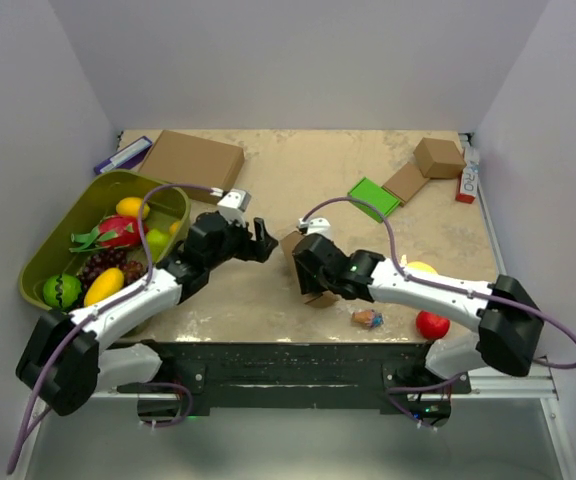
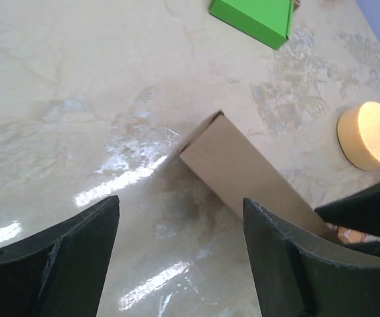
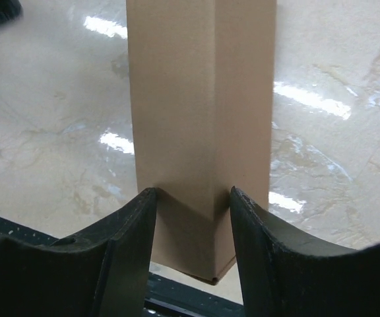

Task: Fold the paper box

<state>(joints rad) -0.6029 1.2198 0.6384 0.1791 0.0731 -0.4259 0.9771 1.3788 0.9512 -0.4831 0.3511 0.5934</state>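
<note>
The paper box (image 1: 292,246) is a slim brown cardboard box held up by my right gripper near the table's front middle. In the right wrist view its near end (image 3: 200,99) sits between my right gripper's (image 3: 193,191) fingers, which press on its two sides. From above, the right gripper (image 1: 309,268) covers most of the box. My left gripper (image 1: 264,240) hovers just left of the box's far end. Its jaws stand wide apart over bare table (image 2: 181,201), with the box's end (image 2: 243,165) just beyond its right finger (image 2: 276,251).
A green basket (image 1: 68,215) of fruit stands at the left. A larger brown box (image 1: 193,160) lies at the back left. A green block (image 1: 374,197) and two small brown boxes (image 1: 438,157) are back right. A yellow disc (image 2: 369,134) and a red ball (image 1: 432,324) lie near the right arm.
</note>
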